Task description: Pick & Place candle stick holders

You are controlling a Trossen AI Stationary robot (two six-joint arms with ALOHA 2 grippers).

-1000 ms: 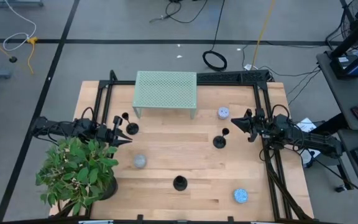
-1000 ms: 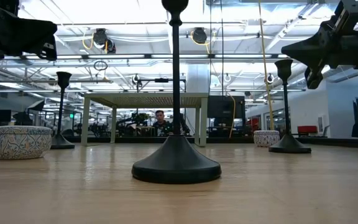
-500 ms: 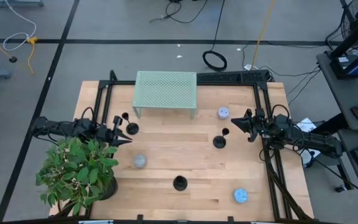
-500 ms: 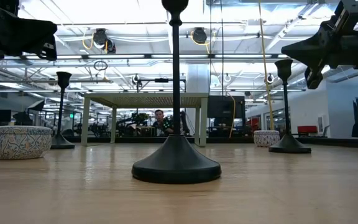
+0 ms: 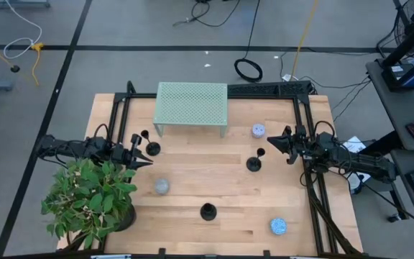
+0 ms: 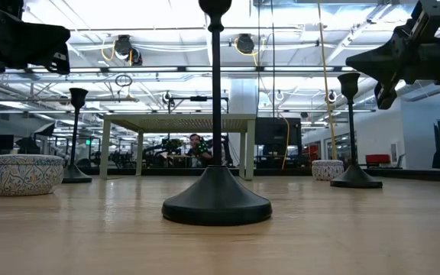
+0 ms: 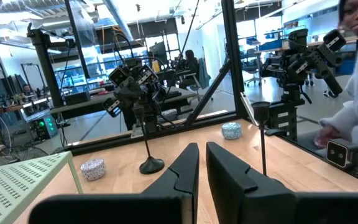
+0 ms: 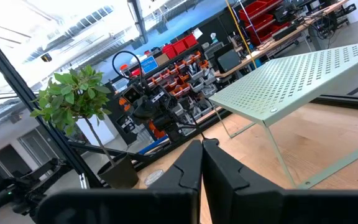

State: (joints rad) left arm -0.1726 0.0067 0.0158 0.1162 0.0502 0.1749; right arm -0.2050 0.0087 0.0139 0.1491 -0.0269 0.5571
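Note:
Three black candle stick holders stand upright on their disc bases on the wooden table. One (image 5: 149, 147) is at the left, one (image 5: 254, 163) at the right, and one (image 5: 208, 211) near the front edge, large in the low view (image 6: 216, 200). My left gripper (image 5: 144, 151) hovers shut just beside the left holder, touching nothing, its fingers together in the left wrist view (image 7: 202, 163). My right gripper (image 5: 280, 141) hovers shut to the right of the right holder, also empty (image 8: 202, 155). The left wrist view shows the right holder (image 7: 151, 163) and the front holder's cup (image 7: 261, 109).
A pale green perforated rack (image 5: 191, 106) stands at the far middle. A potted plant (image 5: 92, 198) fills the near left corner. Small round tins sit at the far right (image 5: 258, 130), the near right (image 5: 278, 226) and left of centre (image 5: 162, 186). A person (image 7: 356, 93) is beside the table.

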